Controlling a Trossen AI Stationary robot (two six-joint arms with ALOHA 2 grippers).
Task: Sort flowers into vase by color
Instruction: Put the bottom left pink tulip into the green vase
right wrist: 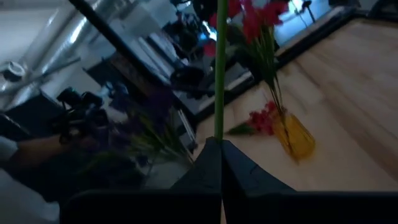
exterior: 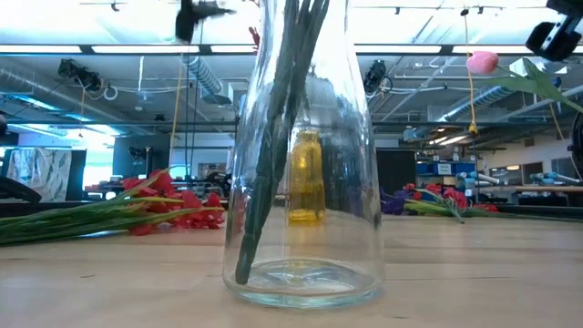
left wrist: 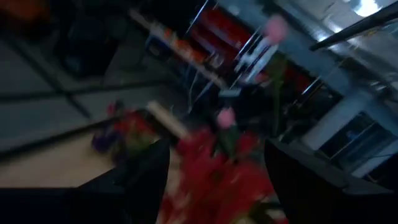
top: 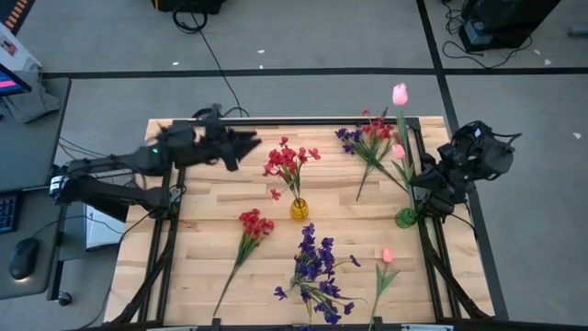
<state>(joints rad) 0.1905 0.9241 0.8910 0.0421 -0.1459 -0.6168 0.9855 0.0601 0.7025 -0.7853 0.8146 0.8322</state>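
Note:
My right gripper (top: 424,188) (right wrist: 219,142) is over the table's right edge, shut on a pink tulip (top: 400,94) (exterior: 483,62). A second pink bud (top: 398,152) stands over a green vase (top: 406,218). Red blooms (top: 289,161) stand in a yellow vase (top: 299,210) (exterior: 306,178). Purple blooms (top: 317,267) rise from a clear glass vase (exterior: 305,182) at the near edge. A red sprig (top: 250,228), a pink tulip (top: 386,259) and a mixed red and purple bunch (top: 367,138) lie flat. My left gripper (top: 250,142) (left wrist: 217,162) hovers open over the far left, holding nothing. My right gripper pinches the pink tulip's thin green stem (right wrist: 219,118) between its two fingers, which lie across it. The flower is lifted clear of the table, its bud (top: 400,94) reaching toward the far edge, well beyond the fingers.
A black metal frame (top: 276,119) rims the wooden table. Bare wood shows in the left half (top: 197,211) and between the yellow and green vases (top: 354,216). The clear vase stands right at the near edge, close to the low camera.

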